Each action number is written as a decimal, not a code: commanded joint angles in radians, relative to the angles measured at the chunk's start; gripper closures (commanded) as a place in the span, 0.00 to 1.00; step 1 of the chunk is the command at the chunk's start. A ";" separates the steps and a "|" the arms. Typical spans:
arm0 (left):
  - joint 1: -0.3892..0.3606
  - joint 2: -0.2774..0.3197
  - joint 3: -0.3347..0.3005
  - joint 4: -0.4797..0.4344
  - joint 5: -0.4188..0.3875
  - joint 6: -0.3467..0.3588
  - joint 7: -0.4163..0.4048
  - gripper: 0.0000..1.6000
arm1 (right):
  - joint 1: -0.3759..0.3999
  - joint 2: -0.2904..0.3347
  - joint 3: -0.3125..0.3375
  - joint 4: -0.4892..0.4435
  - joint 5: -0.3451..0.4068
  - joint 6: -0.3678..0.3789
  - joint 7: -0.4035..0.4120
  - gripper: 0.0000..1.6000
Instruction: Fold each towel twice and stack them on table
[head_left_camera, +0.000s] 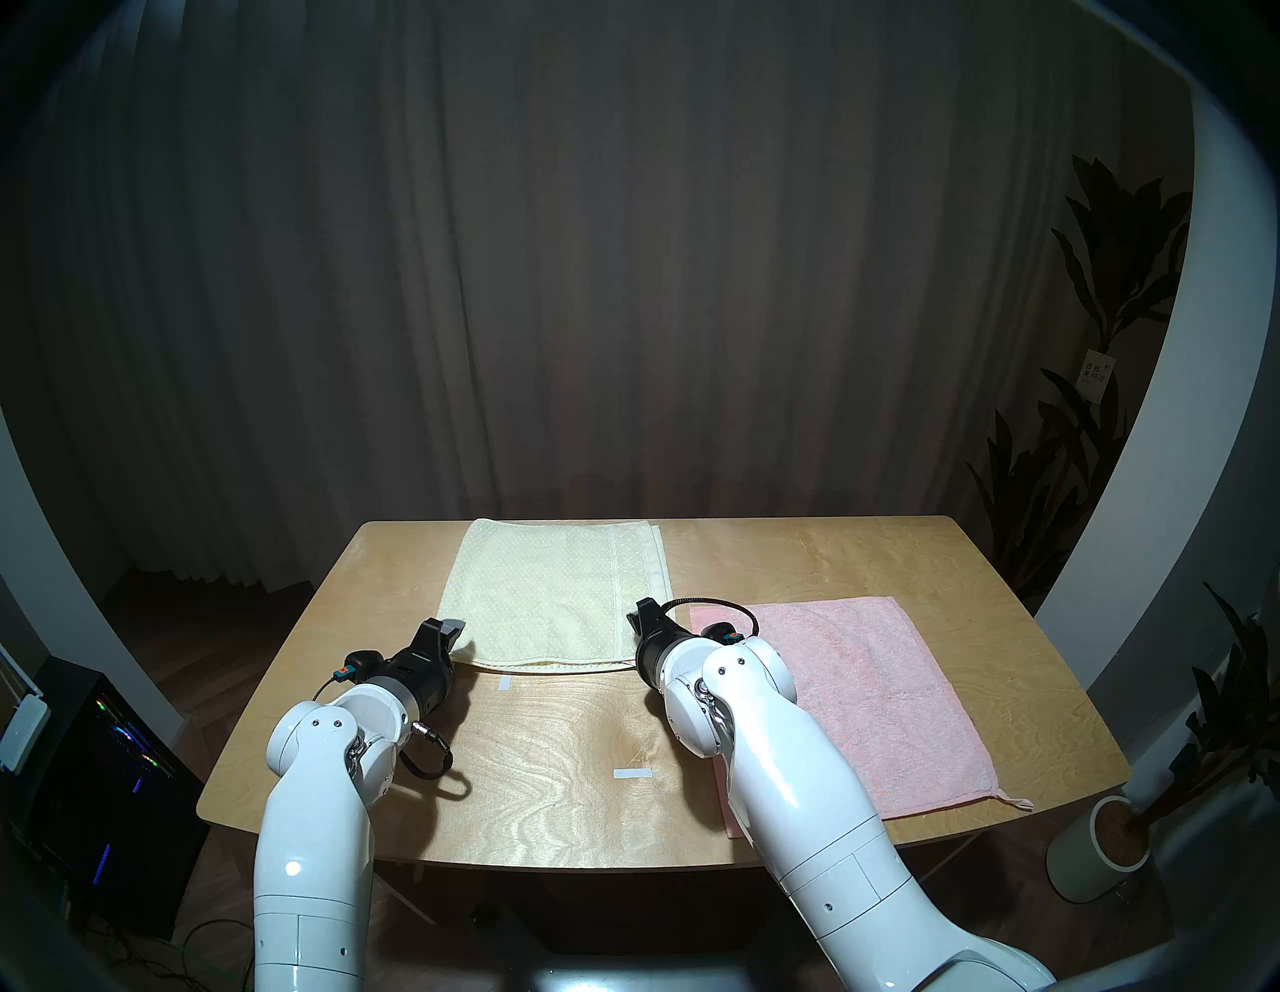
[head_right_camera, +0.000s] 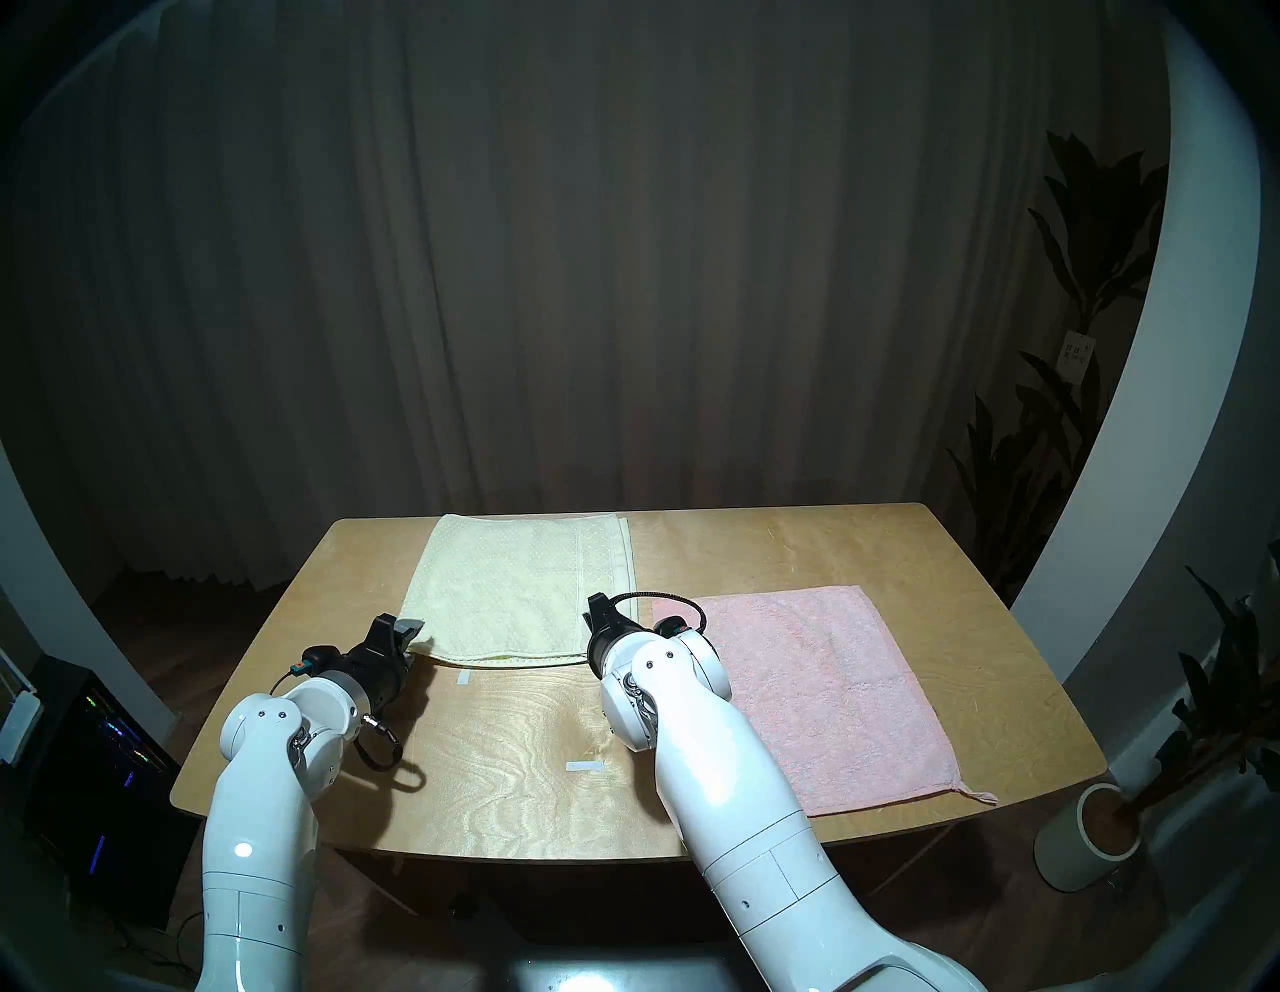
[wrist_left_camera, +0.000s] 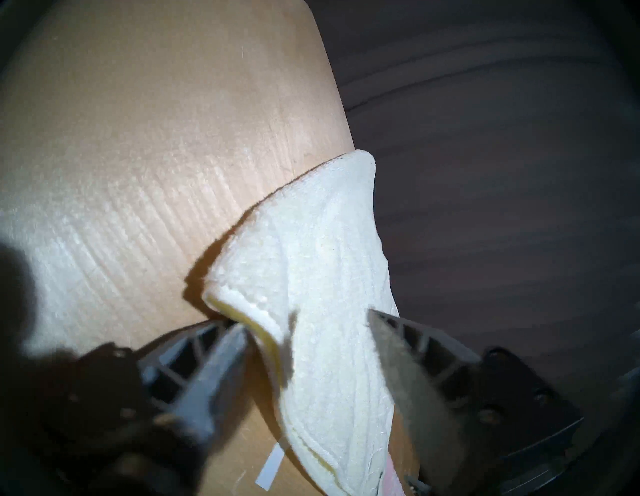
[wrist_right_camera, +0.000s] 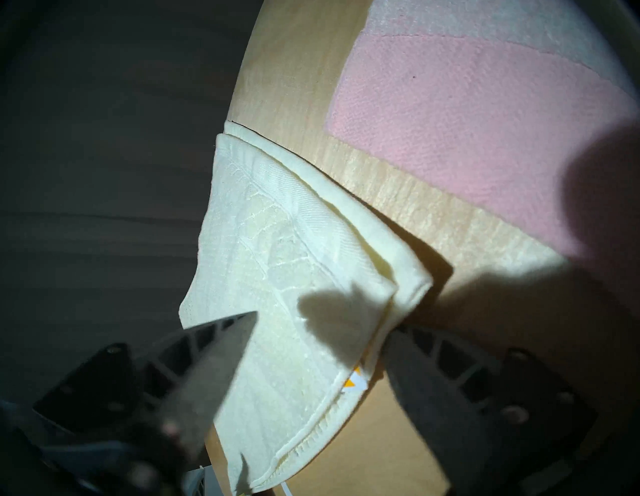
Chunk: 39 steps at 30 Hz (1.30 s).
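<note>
Now I have my left claw (wrist_left_camera: 304, 332) and right claw (wrist_right_camera: 318, 332) spread open around the near corners of the cream towel (head_left_camera: 547, 603), already folded once on the worktop (head_left_camera: 554, 748) beside the flat pink towel (head_left_camera: 859, 693), so next both must pinch shut and lift evenly

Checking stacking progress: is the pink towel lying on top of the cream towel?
No, the pink towel lies flat beside the cream towel, bare table around them.
</note>
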 joint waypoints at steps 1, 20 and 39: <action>0.010 -0.004 -0.005 0.025 0.003 -0.004 0.025 0.75 | 0.007 -0.011 0.000 0.012 0.002 -0.008 0.007 0.57; 0.119 -0.028 -0.004 -0.109 -0.022 0.047 0.062 1.00 | -0.068 0.069 0.010 -0.133 0.028 0.045 -0.045 1.00; 0.296 -0.050 -0.062 -0.319 -0.063 0.094 0.119 1.00 | -0.171 0.209 0.004 -0.348 0.098 0.226 -0.113 1.00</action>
